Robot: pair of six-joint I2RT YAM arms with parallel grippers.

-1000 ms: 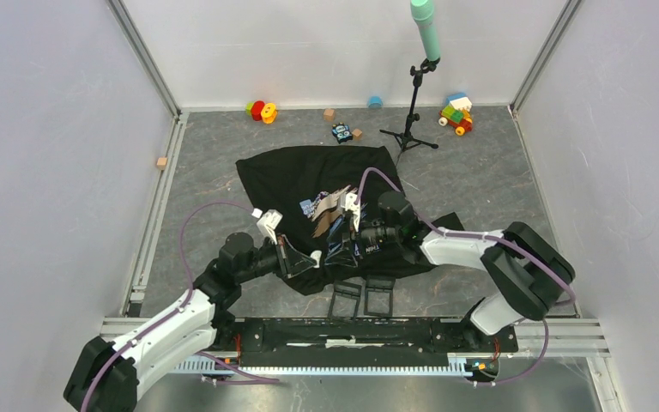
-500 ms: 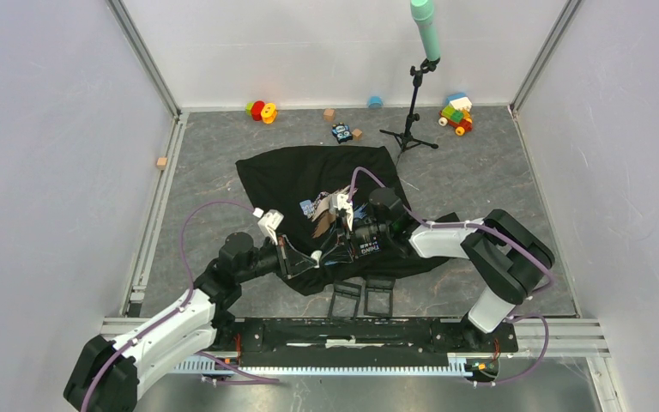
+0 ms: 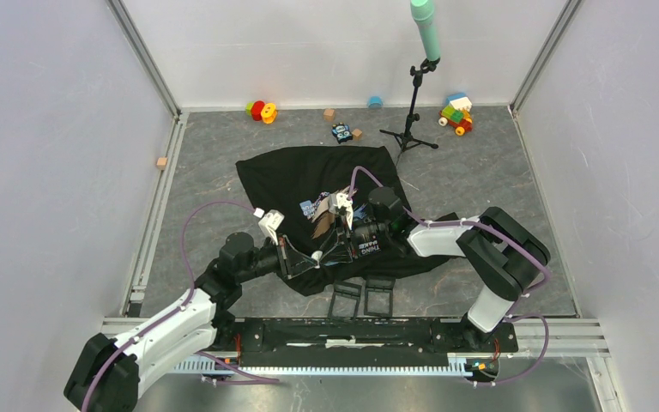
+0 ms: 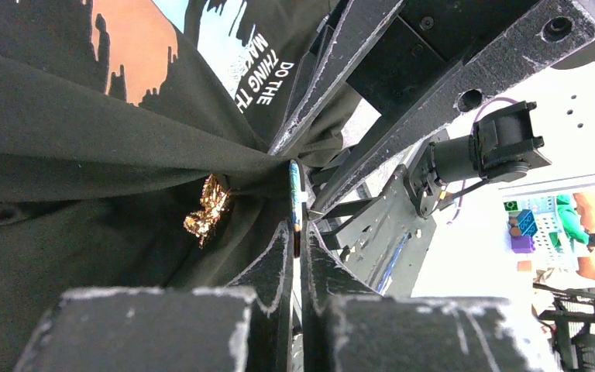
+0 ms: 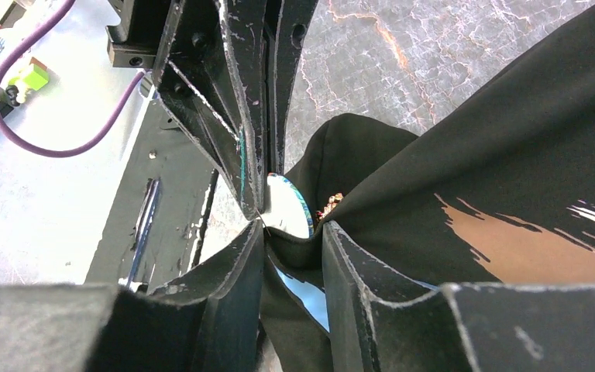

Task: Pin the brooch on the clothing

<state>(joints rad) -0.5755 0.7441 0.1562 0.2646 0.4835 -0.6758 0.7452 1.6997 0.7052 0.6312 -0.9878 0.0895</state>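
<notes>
The black T-shirt [image 3: 292, 176] with blue and tan print lies mid-table. My two grippers meet nose to nose at its near edge. My left gripper [image 3: 312, 257] is shut on the brooch, a thin round disc with a teal rim [image 4: 294, 198], white-faced in the right wrist view [image 5: 287, 205]. A gold glittery piece [image 4: 208, 209] sits against the cloth beside the disc and peeks out in the right wrist view [image 5: 330, 204]. My right gripper [image 3: 328, 249] is part open around a raised fold of the T-shirt [image 5: 298, 248], pulled taut against the disc.
A microphone stand [image 3: 414, 103] stands behind the shirt. Toys lie along the back wall at the left [image 3: 261, 110] and the right [image 3: 456, 113]. A wooden cube [image 3: 162, 161] is at the far left. Two black frames [image 3: 362, 296] lie near the arm bases.
My right arm has moved slightly left and its gripper has closed partway around the shirt fold. The left arm has hardly moved.
</notes>
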